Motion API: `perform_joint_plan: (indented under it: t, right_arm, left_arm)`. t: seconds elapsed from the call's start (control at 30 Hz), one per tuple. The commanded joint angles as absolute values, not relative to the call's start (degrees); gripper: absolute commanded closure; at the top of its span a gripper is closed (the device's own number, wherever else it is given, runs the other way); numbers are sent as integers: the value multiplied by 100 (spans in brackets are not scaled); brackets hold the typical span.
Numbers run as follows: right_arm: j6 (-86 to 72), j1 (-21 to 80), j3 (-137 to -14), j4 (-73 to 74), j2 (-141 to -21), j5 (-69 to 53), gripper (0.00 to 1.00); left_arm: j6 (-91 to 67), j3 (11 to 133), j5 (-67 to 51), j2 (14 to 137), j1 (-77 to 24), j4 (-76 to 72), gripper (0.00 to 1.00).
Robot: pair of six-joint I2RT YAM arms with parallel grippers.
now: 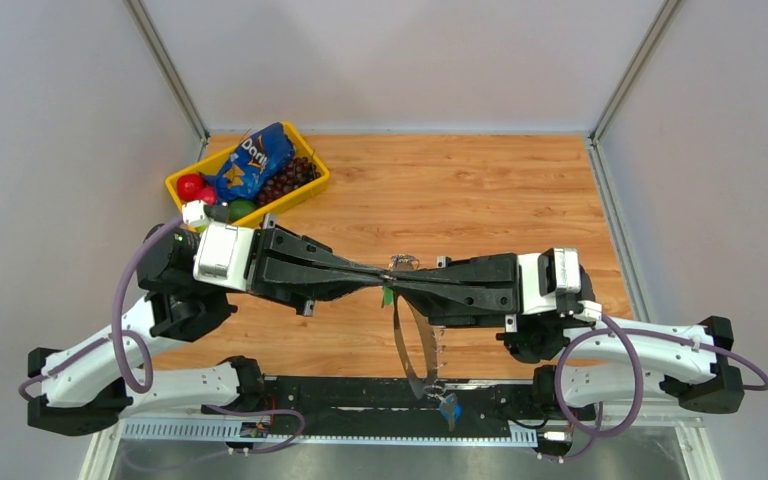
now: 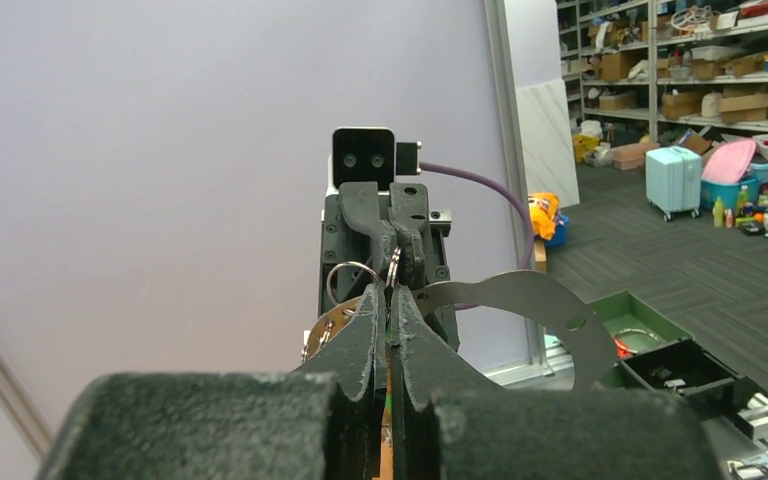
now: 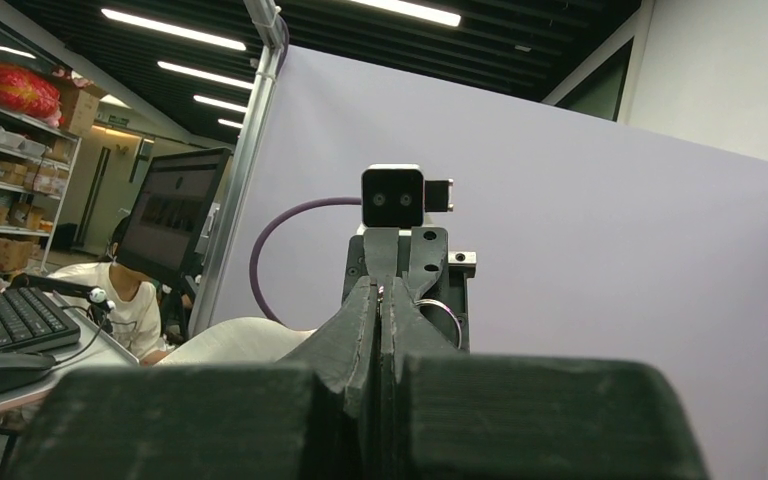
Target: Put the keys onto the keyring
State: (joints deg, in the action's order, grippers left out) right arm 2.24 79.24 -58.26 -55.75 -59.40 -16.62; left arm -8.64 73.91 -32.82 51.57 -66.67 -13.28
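keyring [image 1: 399, 340]: big thin silver hoop, hanging edge-on mid-scene, lower end toward the near edge. keys [image 1: 387, 296]: tiny bunch, green tag showing, at the hoop's top end.

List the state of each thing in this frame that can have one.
keys: off the table, pinched by their small metal ring.
keyring: hanging from where the fingers meet.
left gripper: fingers shut on the keys.
right gripper: fingers shut; what they pinch is unclear.
yellow tray: filled with fruit and a chip bag.
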Motion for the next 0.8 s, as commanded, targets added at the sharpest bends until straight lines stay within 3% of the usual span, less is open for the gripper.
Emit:
perform_joint_plan:
  t: [0.0,0.1,0.2,0.37,0.57,0.77]
  right_arm:
    - [204,7955,-6118,-5442,-5768,-1606,100]
    - [292,7956,-6160,-4866,-5599,-1370,97]
    - [356,7959,-6150,-4350,-5369,-1124,77]
    - [426,7955,-6296,-3094,-5002,-640,51]
    - [480,7957,-7178,-624,-4844,-79,40]
    - [319,7959,-7484,1041,-4654,655,40]
  left_arm:
    - [-734,7605,-2947,5125,-6662,-986,100]
    - [-652,7589,-2681,5038,-6662,-774,100]
    - [-598,7579,-2537,4940,-6658,-603,100]
    - [-527,7587,-2326,4811,-6662,-196,100]
    - [-405,7747,-2216,4723,-6658,777,100]
    - [-262,7943,-2190,4674,-6661,2023,100]
